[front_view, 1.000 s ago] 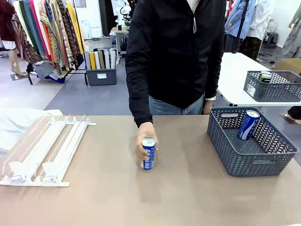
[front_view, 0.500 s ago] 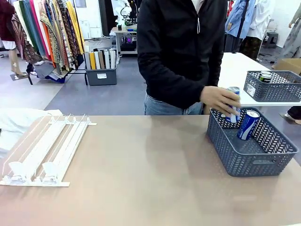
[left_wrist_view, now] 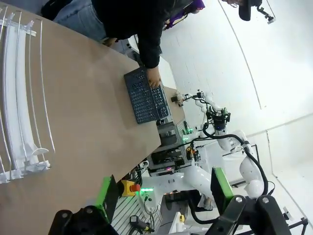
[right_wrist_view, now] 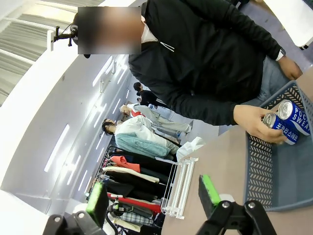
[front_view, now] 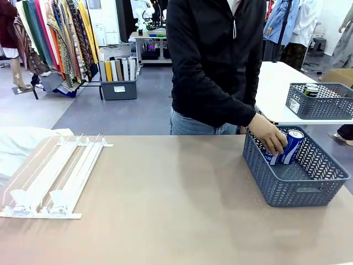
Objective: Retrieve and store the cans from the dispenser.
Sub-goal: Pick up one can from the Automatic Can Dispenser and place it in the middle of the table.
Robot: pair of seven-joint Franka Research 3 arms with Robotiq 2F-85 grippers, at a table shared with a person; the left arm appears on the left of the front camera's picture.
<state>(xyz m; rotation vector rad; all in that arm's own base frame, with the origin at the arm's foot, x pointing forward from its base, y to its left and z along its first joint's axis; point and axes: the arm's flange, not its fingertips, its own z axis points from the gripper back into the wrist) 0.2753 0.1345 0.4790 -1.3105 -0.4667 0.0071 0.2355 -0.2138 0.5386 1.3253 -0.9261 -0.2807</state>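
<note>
Inside the basket's point(front_view: 298, 182) far left corner, a hand point(front_view: 268, 136) lowers a can point(front_view: 272, 156).

Front and both wrist views share the basket point(front_view: 298, 176).

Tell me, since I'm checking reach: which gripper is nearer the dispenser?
Left, likely. The left gripper looks down over the table with the dispenser close beside it; the right gripper sees the dispenser farther off.

I read white "SWEAT" lettering on the blue can point(right_wrist_view: 295, 117) standing in the grey basket point(right_wrist_view: 259, 171), and Korean characters on the second blue can point(right_wrist_view: 279, 128) beside it (front view's print too small to read).
</note>
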